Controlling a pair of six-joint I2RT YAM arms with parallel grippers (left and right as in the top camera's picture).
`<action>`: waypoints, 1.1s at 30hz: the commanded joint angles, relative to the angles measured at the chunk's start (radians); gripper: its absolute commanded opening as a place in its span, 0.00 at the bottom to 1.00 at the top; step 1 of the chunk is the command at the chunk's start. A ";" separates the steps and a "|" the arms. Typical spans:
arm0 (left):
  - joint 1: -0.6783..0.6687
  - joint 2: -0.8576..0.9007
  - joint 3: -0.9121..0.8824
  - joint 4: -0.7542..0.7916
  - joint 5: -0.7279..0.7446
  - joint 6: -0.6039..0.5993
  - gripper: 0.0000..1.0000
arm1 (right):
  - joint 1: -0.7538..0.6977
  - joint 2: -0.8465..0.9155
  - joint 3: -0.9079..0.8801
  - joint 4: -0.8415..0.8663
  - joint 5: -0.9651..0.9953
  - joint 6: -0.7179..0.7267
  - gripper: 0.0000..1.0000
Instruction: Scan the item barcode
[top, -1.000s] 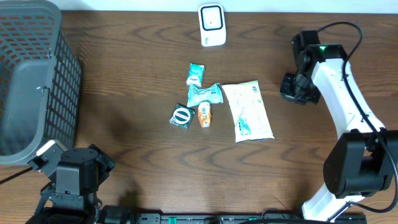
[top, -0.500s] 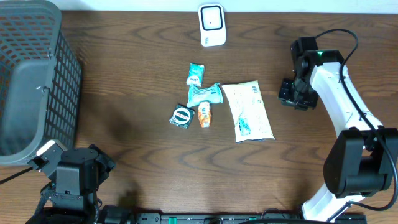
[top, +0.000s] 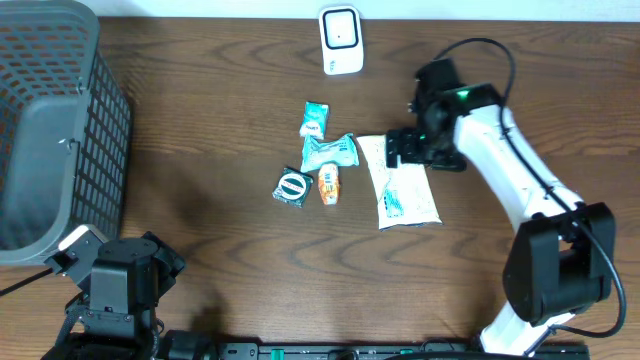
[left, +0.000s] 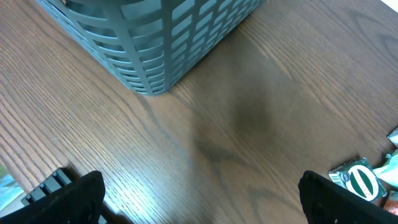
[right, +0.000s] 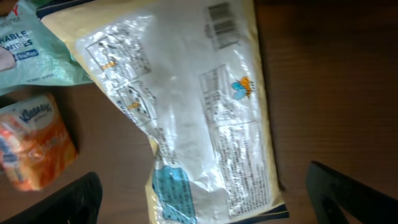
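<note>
Cream packet (top: 408, 190) lay directly under our right pincer (top: 398, 150), spread wide and empty, the packet's long axis running from the table's (top: 200, 230) far edge toward its near edge.

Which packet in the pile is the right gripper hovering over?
The large cream bag, biggest and rightmost in the pile; the open right gripper sits above its upper end.

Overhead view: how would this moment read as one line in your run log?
right gripper: open, over pale packet | pale packet: flat on table, barcode up | left gripper: open, empty, beside basket
</note>
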 joint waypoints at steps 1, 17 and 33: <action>0.007 -0.001 0.000 -0.003 -0.017 -0.013 0.98 | 0.073 -0.021 -0.015 0.026 0.187 0.076 0.99; 0.007 -0.001 0.000 -0.003 -0.017 -0.013 0.98 | 0.239 -0.021 -0.224 0.260 0.356 0.103 0.98; 0.007 -0.001 0.000 -0.003 -0.017 -0.013 0.98 | 0.288 -0.021 -0.269 0.314 0.378 0.091 0.99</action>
